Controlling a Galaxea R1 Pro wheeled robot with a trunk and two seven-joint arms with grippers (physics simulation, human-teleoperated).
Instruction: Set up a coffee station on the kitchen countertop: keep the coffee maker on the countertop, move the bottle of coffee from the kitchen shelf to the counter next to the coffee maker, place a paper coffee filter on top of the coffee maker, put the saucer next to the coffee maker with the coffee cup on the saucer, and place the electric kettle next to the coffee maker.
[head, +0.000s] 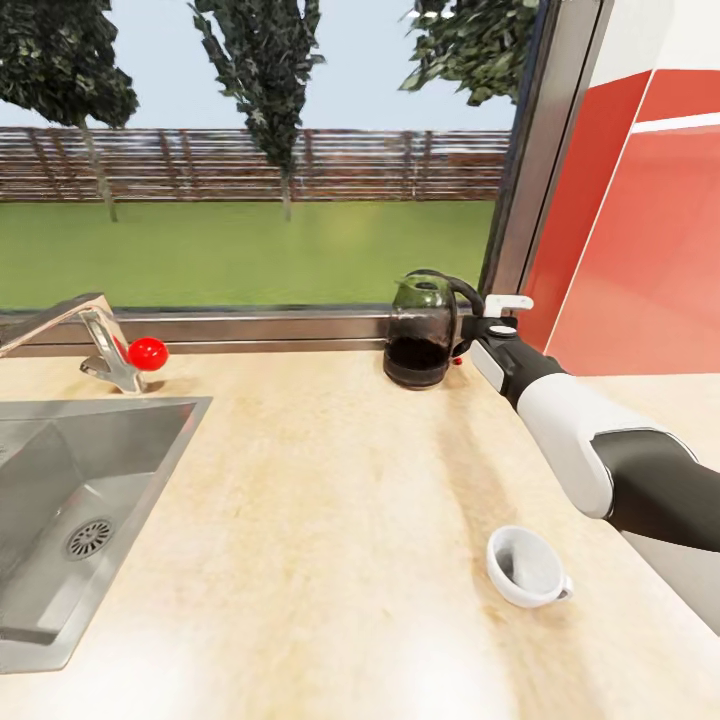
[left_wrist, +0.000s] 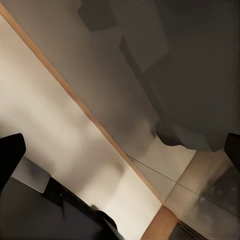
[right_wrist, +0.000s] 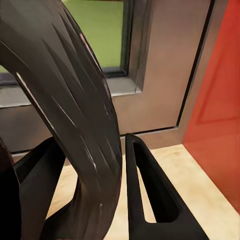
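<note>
The electric kettle (head: 420, 335), clear glass with a dark base and a black handle, stands on the beige countertop (head: 330, 520) by the window. My right gripper (head: 468, 338) reaches it from the right. In the right wrist view its two black fingers (right_wrist: 150, 200) close in on either side of the curved kettle handle (right_wrist: 75, 115). A white coffee cup (head: 525, 567) stands upright near the counter's front right, below my right forearm. My left gripper (left_wrist: 120, 155) is open, with dark fingertips at both edges of its view over pale, blurred surfaces.
A steel sink (head: 60, 500) is set into the counter's left side. Behind it stands a faucet (head: 100, 345) with a red knob (head: 148, 353). A window frame (head: 250, 325) runs along the back and a red wall panel (head: 640, 250) closes the right.
</note>
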